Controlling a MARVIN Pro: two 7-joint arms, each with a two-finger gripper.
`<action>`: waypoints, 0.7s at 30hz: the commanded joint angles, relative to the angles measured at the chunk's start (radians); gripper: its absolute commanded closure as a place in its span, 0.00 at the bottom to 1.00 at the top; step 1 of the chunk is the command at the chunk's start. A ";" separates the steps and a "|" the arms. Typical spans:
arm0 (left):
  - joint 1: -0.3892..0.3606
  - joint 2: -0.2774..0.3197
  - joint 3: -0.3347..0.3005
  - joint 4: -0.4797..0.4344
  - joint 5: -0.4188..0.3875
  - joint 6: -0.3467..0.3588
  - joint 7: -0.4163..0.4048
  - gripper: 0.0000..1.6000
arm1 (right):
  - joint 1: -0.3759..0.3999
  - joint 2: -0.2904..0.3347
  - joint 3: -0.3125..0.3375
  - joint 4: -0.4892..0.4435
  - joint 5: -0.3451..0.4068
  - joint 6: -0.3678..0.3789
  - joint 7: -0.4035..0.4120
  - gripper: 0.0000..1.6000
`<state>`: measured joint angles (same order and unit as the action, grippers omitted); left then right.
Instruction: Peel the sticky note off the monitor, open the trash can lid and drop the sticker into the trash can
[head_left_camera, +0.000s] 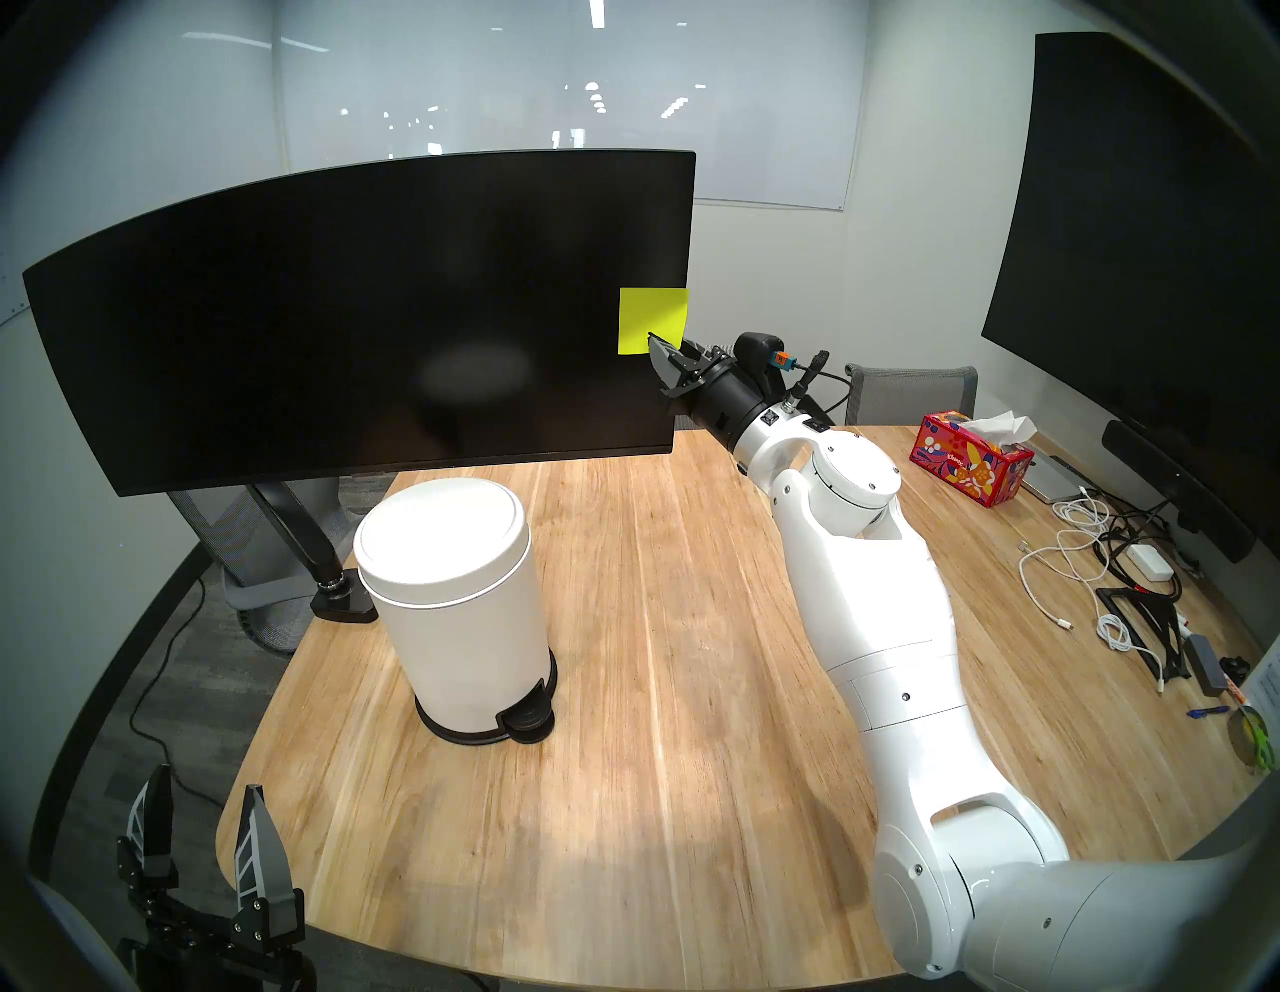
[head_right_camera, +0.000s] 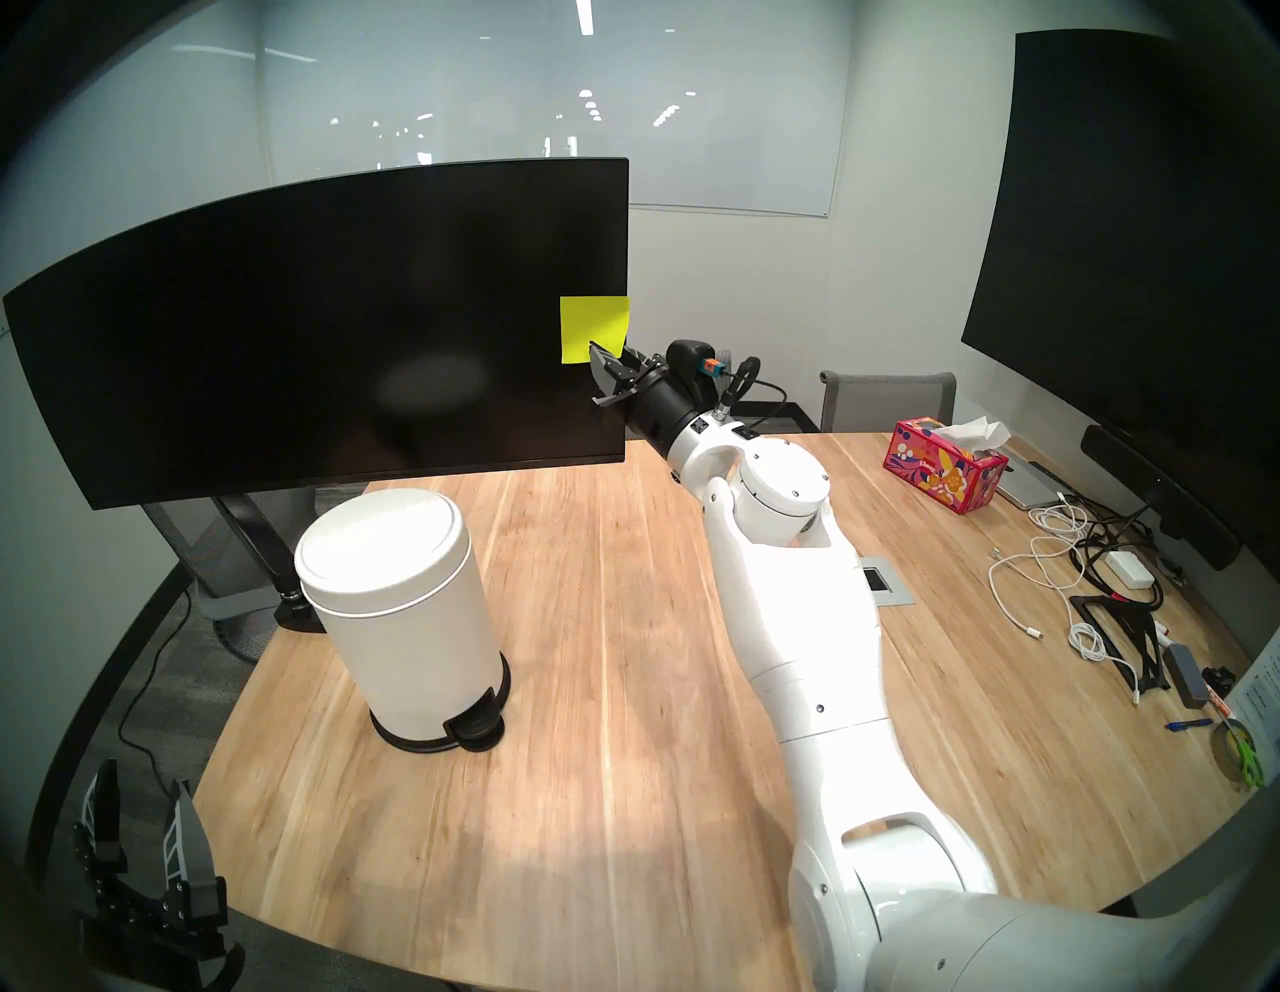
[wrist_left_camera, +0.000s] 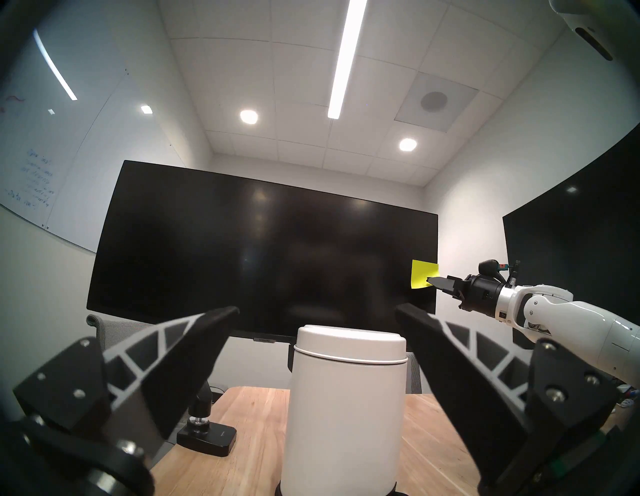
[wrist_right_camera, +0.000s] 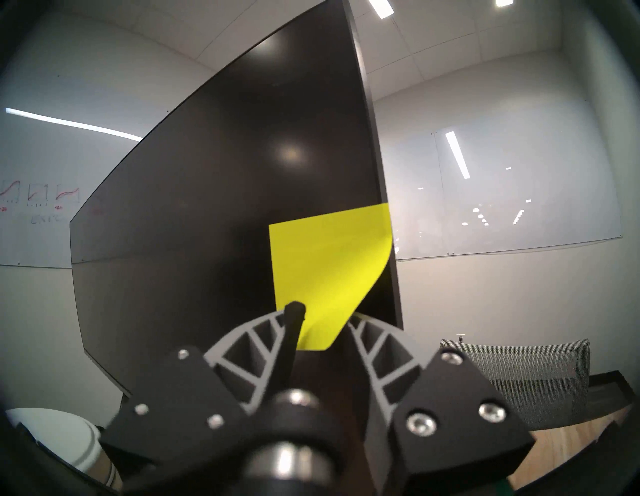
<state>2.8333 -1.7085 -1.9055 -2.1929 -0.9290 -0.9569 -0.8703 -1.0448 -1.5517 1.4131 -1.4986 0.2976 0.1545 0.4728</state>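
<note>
**My right gripper is closing on the yellow note's corner**

The sticky note (head_left_camera: 653, 320) is a small square of bright yellow-green paper with nothing written on it. It sits on the right edge of the monitor (head_left_camera: 360, 325), right of the middle of the head view. Its top is stuck flat on the dark screen. In my right wrist view the lower right corner of the note curls away from the screen.

My right gripper (head_left_camera: 659, 344) reaches up to the bottom of the note. Its two fingers (wrist_right_camera: 292, 322) stand narrow, one on each side of that loose corner. I cannot tell if they press the paper yet.

My left gripper (head_left_camera: 208, 790) is in the lower left of the head view. Its fingers are wide apart and hold nothing.

The trash can (head_left_camera: 460, 623) is white and round, with a black ring and a black pedal at the bottom. It stands in front of the monitor, left of the middle. The trash can lid (head_left_camera: 440, 537) is shut on top.

The table (head_left_camera: 658, 693) is light wood with stripes. On its right side are a red tissue box (head_left_camera: 973, 461) and a mess of cables (head_left_camera: 1087, 554). A big black display (head_left_camera: 1143, 277) fills the upper right. The walls are white.
</note>
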 joint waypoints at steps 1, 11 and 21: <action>0.016 -0.004 0.003 -0.022 -0.005 -0.003 -0.108 0.00 | 0.028 -0.002 -0.006 -0.020 -0.005 -0.003 0.001 0.65; 0.019 0.004 0.002 -0.023 -0.008 -0.003 -0.104 0.00 | 0.017 0.002 -0.012 -0.037 -0.012 -0.002 -0.009 1.00; 0.017 0.013 0.017 -0.021 0.007 -0.003 -0.106 0.00 | -0.067 0.022 -0.013 -0.149 -0.007 -0.001 0.011 1.00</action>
<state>2.8409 -1.7008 -1.8966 -2.1995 -0.9364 -0.9569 -0.8703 -1.0711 -1.5427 1.3977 -1.5555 0.2833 0.1553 0.4709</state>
